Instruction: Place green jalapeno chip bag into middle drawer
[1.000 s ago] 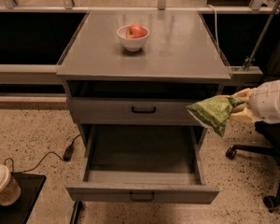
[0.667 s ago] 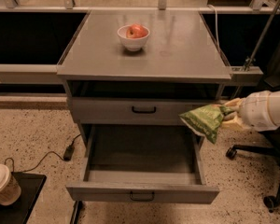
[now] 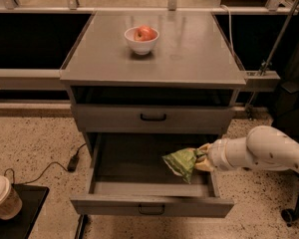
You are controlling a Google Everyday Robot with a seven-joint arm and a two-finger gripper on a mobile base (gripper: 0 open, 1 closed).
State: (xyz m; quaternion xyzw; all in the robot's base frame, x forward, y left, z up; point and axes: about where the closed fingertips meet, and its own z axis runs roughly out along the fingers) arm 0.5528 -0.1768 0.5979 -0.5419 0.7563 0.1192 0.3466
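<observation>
The green jalapeno chip bag (image 3: 181,163) hangs from my gripper (image 3: 201,159), which is shut on its right edge. My white arm comes in from the right at drawer height. The bag is over the right part of the middle drawer's tray (image 3: 134,166), just above its floor. The middle drawer is pulled open; its low front panel with a black handle (image 3: 151,209) faces me.
A closed grey drawer with a taller front panel (image 3: 153,117) sits above. A white bowl with a red apple (image 3: 141,39) stands on the cabinet top. A paper cup (image 3: 2,197) stands at the lower left, and a black cable (image 3: 72,161) lies on the floor. A chair wheel (image 3: 289,215) is at the lower right.
My gripper has moved down and left with the bag, from beside the closed drawer's front to inside the open middle drawer.
</observation>
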